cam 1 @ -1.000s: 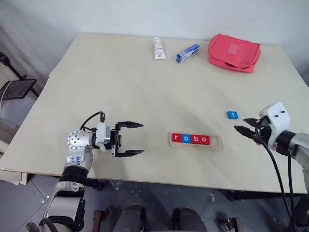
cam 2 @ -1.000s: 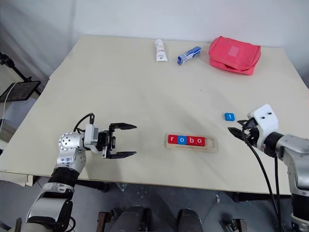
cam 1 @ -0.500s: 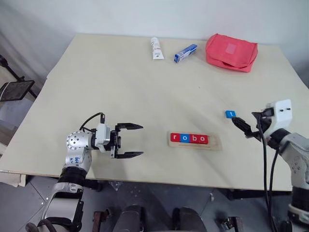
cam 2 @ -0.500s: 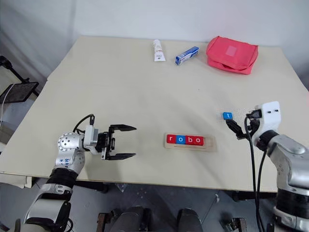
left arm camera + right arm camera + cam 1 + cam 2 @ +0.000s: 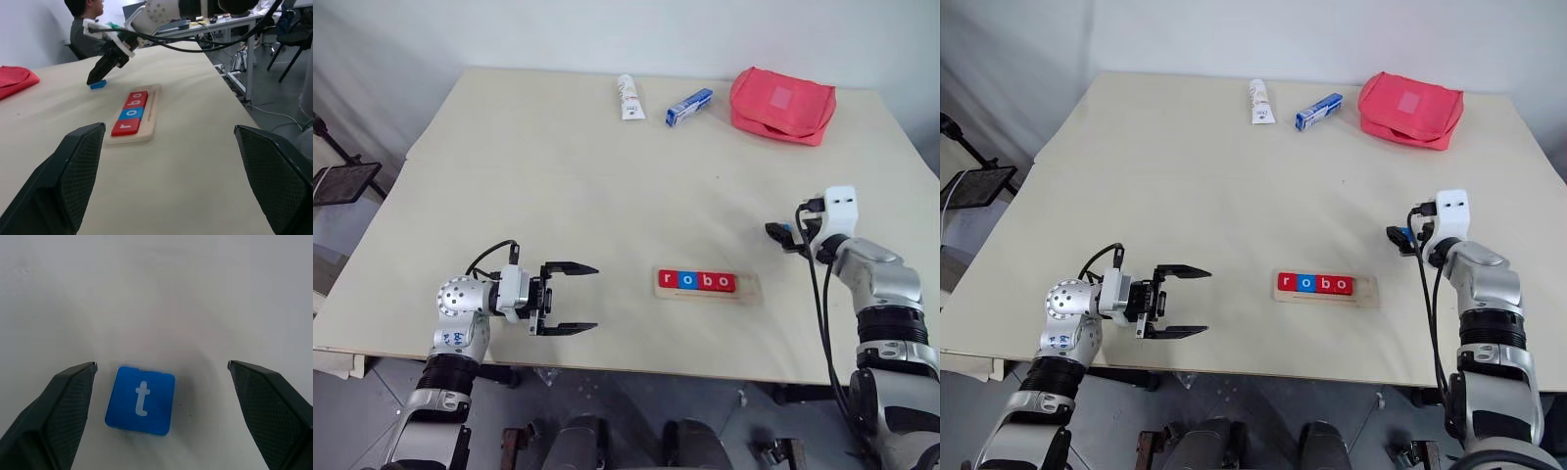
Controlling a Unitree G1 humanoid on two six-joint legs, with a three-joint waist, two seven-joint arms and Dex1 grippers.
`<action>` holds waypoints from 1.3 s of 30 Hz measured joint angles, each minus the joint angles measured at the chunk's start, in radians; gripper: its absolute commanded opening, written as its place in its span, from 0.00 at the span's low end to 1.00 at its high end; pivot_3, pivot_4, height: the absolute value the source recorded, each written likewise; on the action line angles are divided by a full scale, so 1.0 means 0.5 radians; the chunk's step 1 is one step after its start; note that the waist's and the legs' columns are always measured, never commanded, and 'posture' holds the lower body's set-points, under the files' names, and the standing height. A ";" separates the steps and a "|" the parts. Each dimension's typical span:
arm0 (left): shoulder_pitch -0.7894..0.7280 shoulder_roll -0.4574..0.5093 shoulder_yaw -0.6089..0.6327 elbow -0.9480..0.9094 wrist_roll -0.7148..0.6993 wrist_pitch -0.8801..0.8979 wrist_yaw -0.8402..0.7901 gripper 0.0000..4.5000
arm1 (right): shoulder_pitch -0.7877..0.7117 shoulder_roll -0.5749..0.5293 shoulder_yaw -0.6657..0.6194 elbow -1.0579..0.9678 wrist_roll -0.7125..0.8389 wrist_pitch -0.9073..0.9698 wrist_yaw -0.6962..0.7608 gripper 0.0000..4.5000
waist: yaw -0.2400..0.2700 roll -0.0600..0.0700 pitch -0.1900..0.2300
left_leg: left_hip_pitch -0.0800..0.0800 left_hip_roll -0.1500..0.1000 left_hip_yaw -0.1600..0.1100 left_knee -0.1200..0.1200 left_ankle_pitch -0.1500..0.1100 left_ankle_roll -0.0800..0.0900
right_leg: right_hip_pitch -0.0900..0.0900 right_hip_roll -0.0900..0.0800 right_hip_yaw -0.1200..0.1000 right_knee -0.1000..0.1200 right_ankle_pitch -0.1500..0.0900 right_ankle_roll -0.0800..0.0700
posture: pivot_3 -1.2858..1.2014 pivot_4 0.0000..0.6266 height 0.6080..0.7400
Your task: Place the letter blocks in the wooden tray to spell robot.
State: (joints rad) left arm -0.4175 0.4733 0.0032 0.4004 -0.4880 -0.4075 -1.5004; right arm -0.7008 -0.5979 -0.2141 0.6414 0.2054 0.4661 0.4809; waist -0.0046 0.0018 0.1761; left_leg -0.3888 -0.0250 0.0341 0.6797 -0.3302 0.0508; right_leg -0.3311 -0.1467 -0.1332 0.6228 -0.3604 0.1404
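Note:
Near the table's front edge lies the wooden tray (image 5: 751,287), holding four letter blocks (image 5: 697,281) that read r, o, b, o in red, blue, red, red. A blue block with a white t (image 5: 141,400) lies flat on the table to the right of the tray and beyond it. My right gripper (image 5: 781,235) is open just above this block, one finger on each side, not touching it. In the left wrist view the t block (image 5: 98,84) lies under those fingers. My left gripper (image 5: 592,298) is open and empty, pointing right, left of the tray.
At the table's far edge sit a red pouch (image 5: 781,103), a blue-and-white box (image 5: 690,106) and a white tube (image 5: 628,96). A person (image 5: 83,19) sits beyond the table in the left wrist view. A black stand (image 5: 337,181) is off the table's left side.
My right gripper has swung forward from the table's right edge to the t block and opened wider. My left gripper has stayed open and nearly still.

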 measured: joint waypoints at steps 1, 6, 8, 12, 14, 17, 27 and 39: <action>0.001 0.006 0.001 -0.003 0.000 0.008 0.000 1.00 | -0.014 0.000 0.006 0.034 -0.010 -0.026 0.008 1.00 | -0.003 0.000 0.000 | 0.000 0.000 0.001 0.000 0.000 0.000 | 0.000 0.000 0.000 0.000 0.000 0.000 | 0.52 0.24 1.00; 0.009 0.020 0.017 -0.018 -0.003 0.016 0.000 1.00 | -0.032 0.004 0.026 0.087 -0.030 -0.095 0.022 1.00 | -0.009 0.000 0.000 | 0.000 0.001 0.001 0.001 0.000 0.000 | 0.000 0.000 0.000 0.000 0.000 0.000 | 0.52 0.24 1.00; 0.009 0.030 0.037 -0.018 -0.005 0.023 0.000 1.00 | -0.032 0.014 0.025 0.093 -0.031 -0.106 0.017 0.96 | -0.012 0.000 0.000 | 0.001 0.001 0.001 0.001 0.000 0.000 | 0.000 0.000 0.001 0.000 0.000 0.000 | 0.52 0.24 1.00; 0.001 0.034 0.044 -0.016 -0.026 0.057 0.000 1.00 | -0.036 0.046 0.024 0.095 -0.029 -0.119 0.004 0.72 | -0.017 0.000 0.000 | 0.001 0.001 0.001 0.002 0.000 0.000 | 0.000 0.000 0.001 0.002 0.000 0.000 | 0.52 0.24 1.00; -0.015 0.034 0.049 -0.012 -0.033 0.077 0.000 1.00 | -0.035 0.057 0.023 0.092 -0.028 -0.131 -0.012 0.57 | -0.014 0.000 0.000 | 0.001 0.001 0.000 0.003 0.000 0.000 | 0.001 0.000 0.001 0.002 0.000 0.000 | 0.52 0.24 1.00; -0.031 0.034 0.051 0.007 -0.033 0.098 0.000 1.00 | -0.002 0.067 0.019 0.040 -0.024 -0.130 -0.035 0.36 | -0.002 0.000 0.000 | 0.001 0.001 0.000 0.003 0.000 0.000 | 0.001 0.000 0.002 0.003 0.000 0.000 | 0.52 0.24 1.00; -0.118 0.010 0.043 0.105 -0.032 0.097 -0.001 1.00 | 0.355 0.070 -0.086 -0.575 0.058 0.120 -0.198 0.33 | 0.003 0.000 0.000 | -0.001 -0.001 -0.003 -0.002 0.000 0.000 | -0.002 0.000 0.001 0.003 0.000 0.000 | 0.52 0.24 1.00; -0.220 -0.045 0.019 0.284 -0.029 0.044 -0.003 1.00 | 1.258 0.345 -0.378 -2.332 0.329 0.997 -0.571 0.33 | 0.011 0.001 0.000 | -0.007 -0.001 0.003 -0.002 0.000 0.000 | -0.015 0.000 0.005 0.009 0.000 0.000 | 0.52 0.24 1.00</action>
State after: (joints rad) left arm -0.5277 0.4506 0.0125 0.5424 -0.5027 -0.3854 -1.5017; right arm -0.0717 -0.4254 -0.4032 -0.5244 0.3699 0.9648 0.1956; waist 0.0008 0.0022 0.1762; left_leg -0.3921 -0.0256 0.0356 0.6789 -0.3301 0.0507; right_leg -0.3385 -0.1468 -0.1304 0.6274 -0.3604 0.1404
